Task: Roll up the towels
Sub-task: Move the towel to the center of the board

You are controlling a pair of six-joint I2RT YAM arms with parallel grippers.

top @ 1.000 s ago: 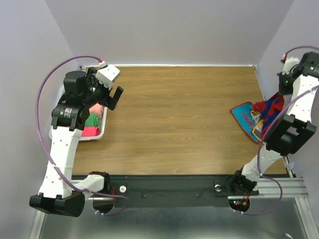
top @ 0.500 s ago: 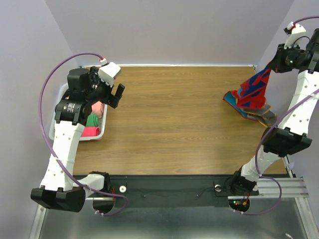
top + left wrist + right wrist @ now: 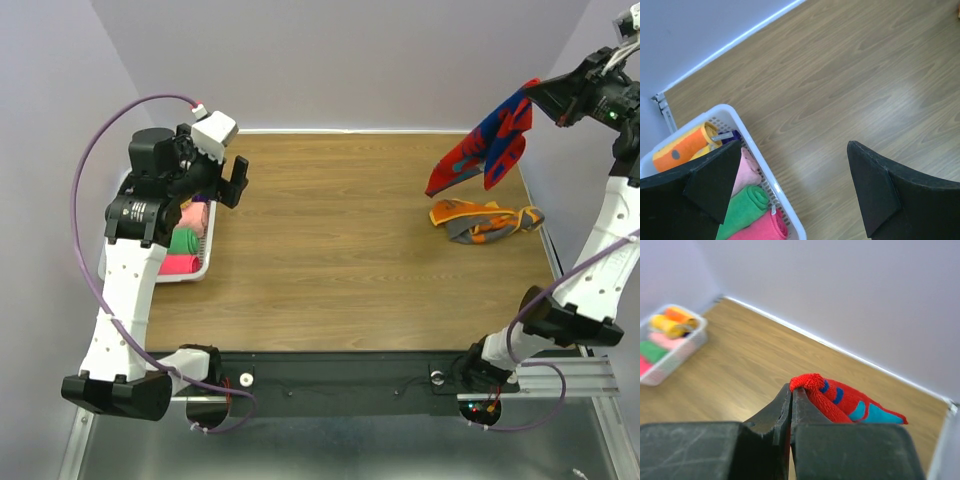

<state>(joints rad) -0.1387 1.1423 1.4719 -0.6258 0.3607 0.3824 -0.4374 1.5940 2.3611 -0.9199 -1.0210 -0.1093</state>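
Jaws of the right gripper: pressed tight together on a bunched edge of the red-and-blue towel, held high over the far right part of the table. Hangs from that single pinch in a limp, folded drape, clear of the wood. Jaws of the left gripper: spread wide, holding nothing, poised over bare wood just beside the white basket.

Inside the basket, side by side: orange roll, pale pink roll, green roll, bright pink roll. On the wood below the raised cloth, apart from it: orange-and-grey towel, crumpled and not yet rolled.

Looks light and soft all through, with no stiffness to keep a shape; probably sags, twists and doubles over when held at one point. Seems napped enough to stay put in a firm pinch, so little risk of slipping. Best taken at two corners of one short edge, one per gripper, to spread flat before rolling. Calls for the left side to come across.
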